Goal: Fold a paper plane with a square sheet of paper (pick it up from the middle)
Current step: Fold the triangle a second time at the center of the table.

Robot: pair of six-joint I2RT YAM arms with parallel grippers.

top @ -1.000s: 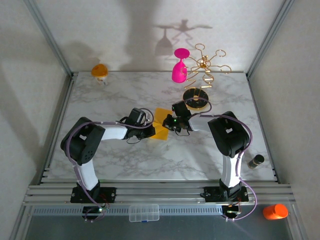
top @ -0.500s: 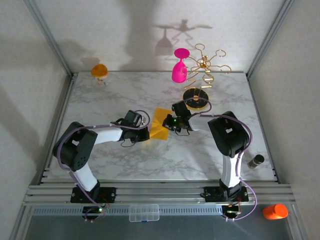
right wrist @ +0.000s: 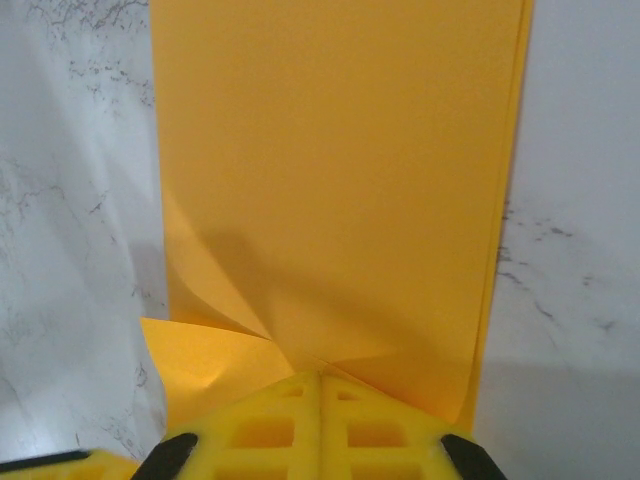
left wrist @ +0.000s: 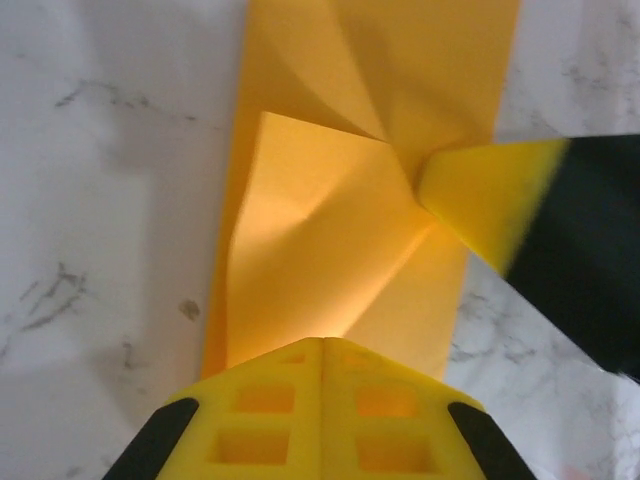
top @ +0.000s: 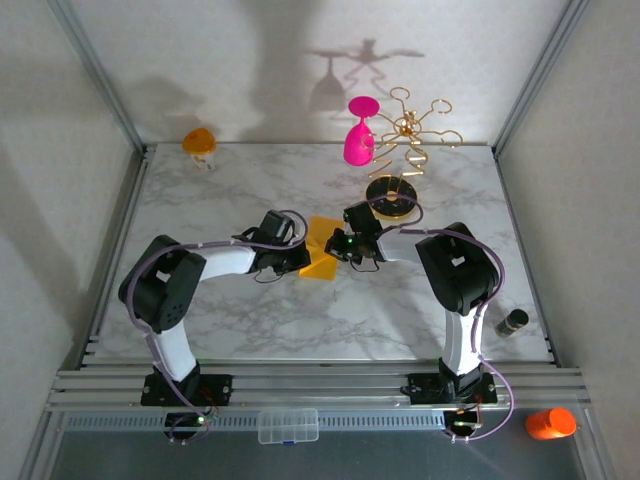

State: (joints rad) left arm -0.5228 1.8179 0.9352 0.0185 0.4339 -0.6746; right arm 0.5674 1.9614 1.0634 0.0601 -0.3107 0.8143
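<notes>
Left pincer point(left wrist: 322, 345) and right pincer point(right wrist: 320, 378), both closed (tips together), meet creased yellow paper point(right wrist: 340, 170), perhaps pinching it.

Left arm point(top: 225, 263) and right arm point(top: 400, 243): white tubes, bulky black joints, lilac cables point(top: 190, 245) looping behind each pincer. Left pincer point(left wrist: 322, 345) and right pincer point(right wrist: 320, 375): yellow fingers point(left wrist: 265, 435) with square recesses, black corners below. Green light point(top: 344, 240) just behind right pincer.

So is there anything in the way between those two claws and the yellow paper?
Nothing visible. The left gripper and the right gripper, jaws shut, have their tips against the partly folded square sheet of paper from opposite sides. The gold rack stands behind it, apart.
</notes>
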